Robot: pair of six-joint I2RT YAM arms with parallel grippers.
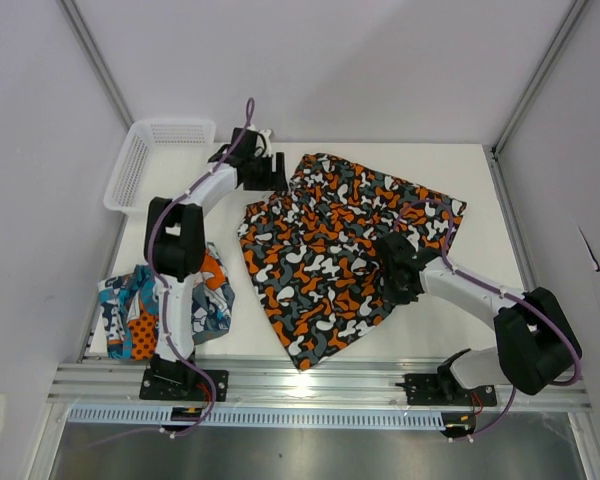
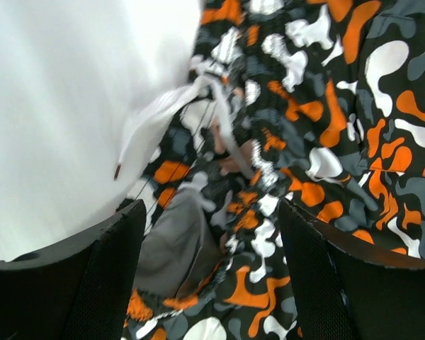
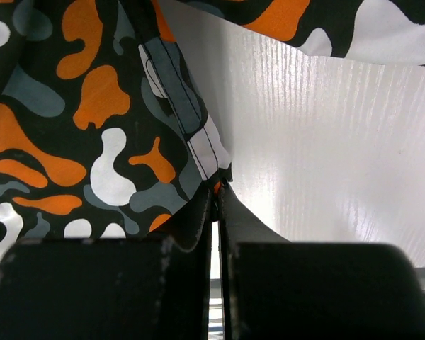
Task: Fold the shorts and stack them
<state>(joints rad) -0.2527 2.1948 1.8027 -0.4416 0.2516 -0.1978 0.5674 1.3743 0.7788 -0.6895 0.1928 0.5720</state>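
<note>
Top external view: the camouflage shorts [image 1: 330,250] lie spread across the middle of the table [image 1: 460,330], and the patchwork shorts [image 1: 130,310] sit crumpled at the near left edge, beside the left arm's base. The fold of the camouflage pair appears to be just starting. The left arm stretches far forward, with the left gripper [image 1: 265,172] at the pair's far-left corner, near the white mesh basket [image 1: 130,170]. The right arm bends inward, and the right gripper [image 1: 392,262] is low on the cloth's right side.

Left wrist view: the fingers [image 2: 106,276] stand apart, straddling the bunched waistband [image 2: 262,163] and its white drawstring [image 2: 163,117]. Nothing is pinched yet. The next move likely calls for closing on that band.

Right wrist view: the jaws are pressed together on the stitched hem [image 3: 191,134], which is lifted off the bare table. Once both corners are held, the cloth could be carried over in one even fold.
</note>
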